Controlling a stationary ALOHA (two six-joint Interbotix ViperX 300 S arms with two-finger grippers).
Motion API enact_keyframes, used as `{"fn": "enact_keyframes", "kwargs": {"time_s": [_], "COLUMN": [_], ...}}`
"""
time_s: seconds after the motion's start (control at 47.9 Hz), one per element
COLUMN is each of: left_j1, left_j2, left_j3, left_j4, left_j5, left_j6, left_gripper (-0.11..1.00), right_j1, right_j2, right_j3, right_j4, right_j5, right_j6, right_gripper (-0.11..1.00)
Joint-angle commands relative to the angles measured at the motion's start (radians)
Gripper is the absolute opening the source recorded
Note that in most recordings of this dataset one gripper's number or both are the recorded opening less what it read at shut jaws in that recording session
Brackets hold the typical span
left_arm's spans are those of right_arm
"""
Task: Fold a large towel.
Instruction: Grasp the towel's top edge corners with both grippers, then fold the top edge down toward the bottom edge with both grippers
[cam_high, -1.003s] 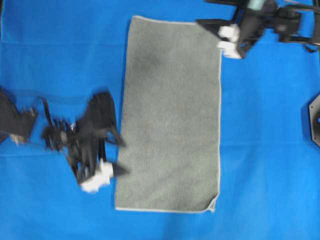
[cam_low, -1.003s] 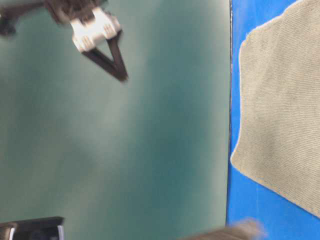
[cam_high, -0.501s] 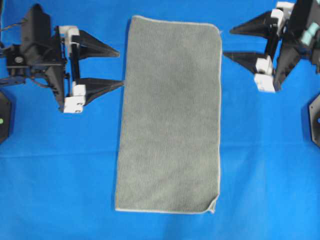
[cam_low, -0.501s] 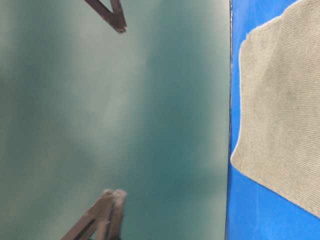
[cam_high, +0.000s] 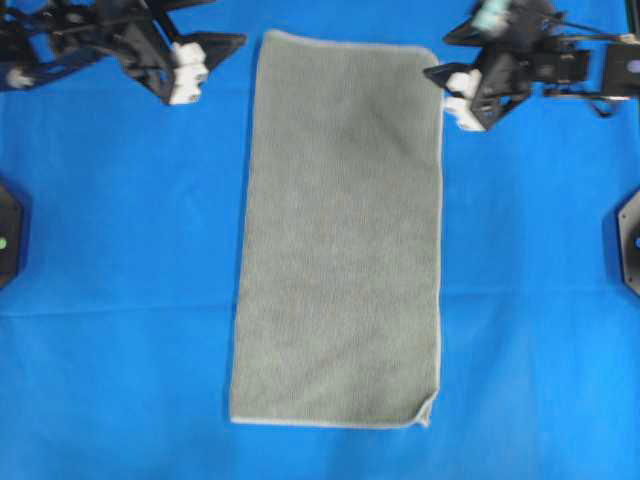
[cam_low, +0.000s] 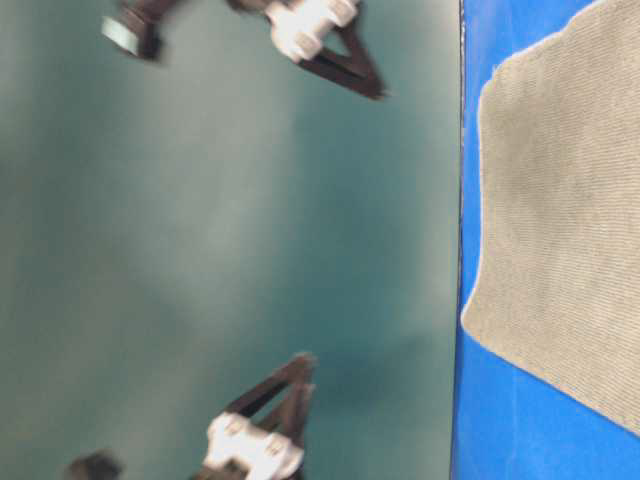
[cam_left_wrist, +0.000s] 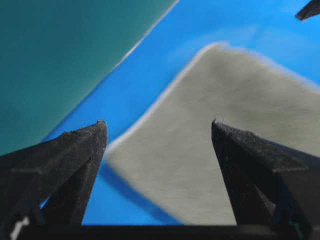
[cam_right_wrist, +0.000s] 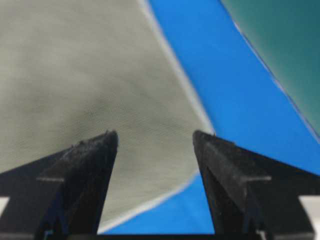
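Note:
The grey-green towel (cam_high: 340, 230) lies flat and unfolded on the blue cloth, long side running away from me. My left gripper (cam_high: 225, 45) hovers just left of the towel's far left corner, open and empty. In the left wrist view that gripper (cam_left_wrist: 156, 125) spans the towel (cam_left_wrist: 210, 150) corner from above. My right gripper (cam_high: 437, 58) hangs at the far right corner, also open and empty. The right wrist view shows the gripper (cam_right_wrist: 155, 135) over the hemmed corner of the towel (cam_right_wrist: 90, 75). From table level, both the right gripper (cam_low: 365, 80) and the left gripper (cam_low: 298, 375) are off the surface.
The blue cloth (cam_high: 120, 250) covers the whole table. Dark arm bases sit at the left edge (cam_high: 8, 230) and the right edge (cam_high: 628, 240). A teal-green wall (cam_low: 200, 250) stands behind the table's far edge.
The left arm swung from beside the towel's near left part up to its far left corner. The right gripper swung out and came back to the far right corner. The towel has not moved.

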Motion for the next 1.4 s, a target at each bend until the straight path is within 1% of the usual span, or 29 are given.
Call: {"fn": "enact_keyframes", "kwargs": {"time_s": [0.0,0.125,0.292,0.46,0.543,0.585,0.627,0.668,0.689,0.731,0.773,0.836,0.877,1.024,1.17,1.274,1.379], "left_j1": [0.026,0.035,0.04,0.043,0.041,0.043,0.043,0.041,0.041,0.043,0.041,0.043,0.043,0.052,0.1,0.133,0.141], "left_j2": [0.098,0.245,0.407,0.482,0.488,0.486,0.486,0.488,0.486,0.488,0.486,0.488,0.488,0.466,0.411,0.393,0.374], "left_j3": [-0.066,-0.133,-0.21,-0.235,-0.23,-0.227,-0.225,-0.225,-0.225,-0.227,-0.23,-0.236,-0.241,-0.259,-0.29,-0.313,-0.322], "left_j4": [0.0,0.002,0.002,0.0,0.0,0.0,-0.002,-0.002,-0.002,-0.002,-0.002,-0.002,-0.002,0.0,0.005,0.003,0.003], "left_j5": [-0.011,-0.012,-0.012,-0.012,-0.011,-0.008,-0.005,-0.002,0.0,0.003,0.005,0.005,0.005,0.006,0.008,0.009,0.02], "left_j6": [0.003,0.005,0.006,0.003,0.003,0.003,0.005,0.003,0.002,0.002,0.002,0.002,0.003,0.009,0.011,0.028,0.04], "left_gripper": [0.8,0.8,0.8,0.79,0.74,0.68,0.59,0.48,0.4,0.28,0.16,0.02,0.02,0.02,0.02,0.02,0.02], "right_j1": [-0.04,-0.094,-0.135,-0.138,-0.137,-0.137,-0.138,-0.137,-0.138,-0.138,-0.137,-0.138,-0.138,-0.141,-0.183,-0.216,-0.23], "right_j2": [0.094,0.215,0.304,0.357,0.376,0.379,0.379,0.379,0.379,0.379,0.377,0.377,0.374,0.347,0.281,0.242,0.213], "right_j3": [-0.057,-0.11,-0.146,-0.152,-0.152,-0.152,-0.15,-0.149,-0.149,-0.147,-0.147,-0.147,-0.147,-0.158,-0.186,-0.207,-0.229], "right_j4": [-0.009,-0.021,-0.032,-0.029,-0.029,-0.029,-0.029,-0.031,-0.031,-0.032,-0.032,-0.032,-0.034,-0.034,-0.044,-0.058,-0.064], "right_j5": [-0.034,-0.081,-0.117,-0.161,-0.163,-0.163,-0.163,-0.163,-0.163,-0.163,-0.164,-0.163,-0.163,-0.132,-0.055,-0.029,-0.017], "right_j6": [-0.002,-0.006,-0.008,-0.006,-0.006,-0.006,-0.006,-0.006,-0.006,-0.008,-0.008,-0.009,-0.009,-0.011,-0.015,-0.018,-0.026], "right_gripper": [0.63,0.63,0.63,0.63,0.63,0.63,0.61,0.57,0.54,0.44,0.31,0.11,0.04,0.04,0.04,0.04,0.04]}}
